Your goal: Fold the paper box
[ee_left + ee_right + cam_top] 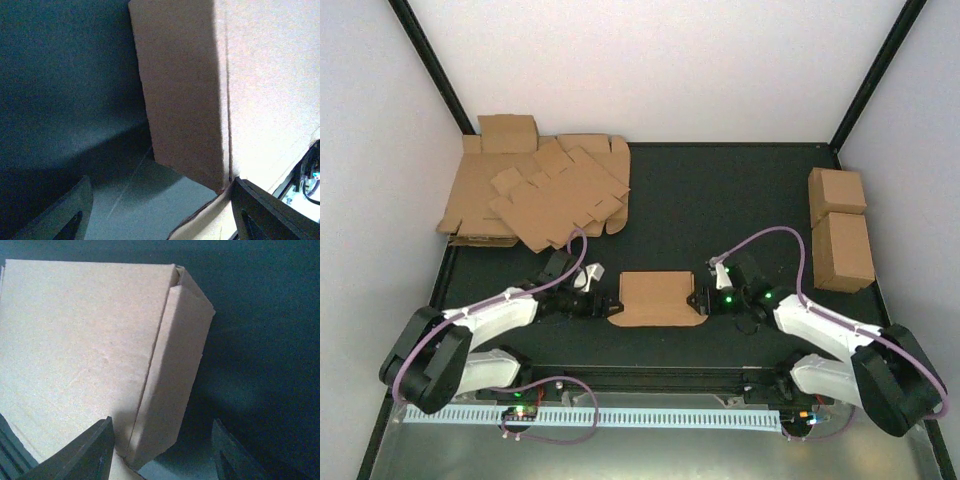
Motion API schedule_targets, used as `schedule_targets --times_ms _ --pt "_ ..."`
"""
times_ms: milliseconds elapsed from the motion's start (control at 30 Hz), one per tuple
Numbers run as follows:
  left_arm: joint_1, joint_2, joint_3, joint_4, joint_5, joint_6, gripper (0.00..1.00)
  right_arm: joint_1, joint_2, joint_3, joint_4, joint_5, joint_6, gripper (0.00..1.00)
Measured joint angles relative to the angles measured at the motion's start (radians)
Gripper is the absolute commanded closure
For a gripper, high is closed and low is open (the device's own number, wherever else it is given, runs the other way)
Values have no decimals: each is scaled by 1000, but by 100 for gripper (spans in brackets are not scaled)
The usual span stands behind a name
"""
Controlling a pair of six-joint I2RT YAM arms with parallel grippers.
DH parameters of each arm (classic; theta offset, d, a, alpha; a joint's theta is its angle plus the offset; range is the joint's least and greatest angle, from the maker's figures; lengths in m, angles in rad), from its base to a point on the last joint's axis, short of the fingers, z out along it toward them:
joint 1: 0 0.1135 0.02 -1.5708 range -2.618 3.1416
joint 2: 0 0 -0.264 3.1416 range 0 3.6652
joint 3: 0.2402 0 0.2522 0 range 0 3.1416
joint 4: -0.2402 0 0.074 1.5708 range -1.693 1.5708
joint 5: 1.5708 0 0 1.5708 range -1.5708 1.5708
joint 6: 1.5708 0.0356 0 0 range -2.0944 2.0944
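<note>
The paper box (660, 298) is plain brown cardboard, matt and faintly fibrous (its creases show as fine scored lines), the tabletop (750, 200) is a dark, matt material, and the arms' white shells (500, 315) look like smooth, lightly glossy plastic.

Plain brown paper box (658, 298), black table (720, 200), purple cables (775, 232), white-and-black arms (505, 312), brown cardboard heap (535, 195)
</note>
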Motion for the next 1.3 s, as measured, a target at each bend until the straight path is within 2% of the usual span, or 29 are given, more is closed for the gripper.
schedule_targets --times_ms 333,600,767,967,1300 --pt "3 53 -9 87 42 -1 28 -11 65 -5 99 -19 2 45" --pt "-8 8 2 37 -12 8 26 -10 25 2 54 9 -13 44" --pt "-18 -67 23 -53 -86 22 19 -8 0 13 1 26 -33 38" --pt "-18 -114 33 -75 -115 34 17 -8 -27 26 -32 39 -59 22" --pt "-32 21 30 14 -83 29 22 -8 34 26 -9 37 -62 24"
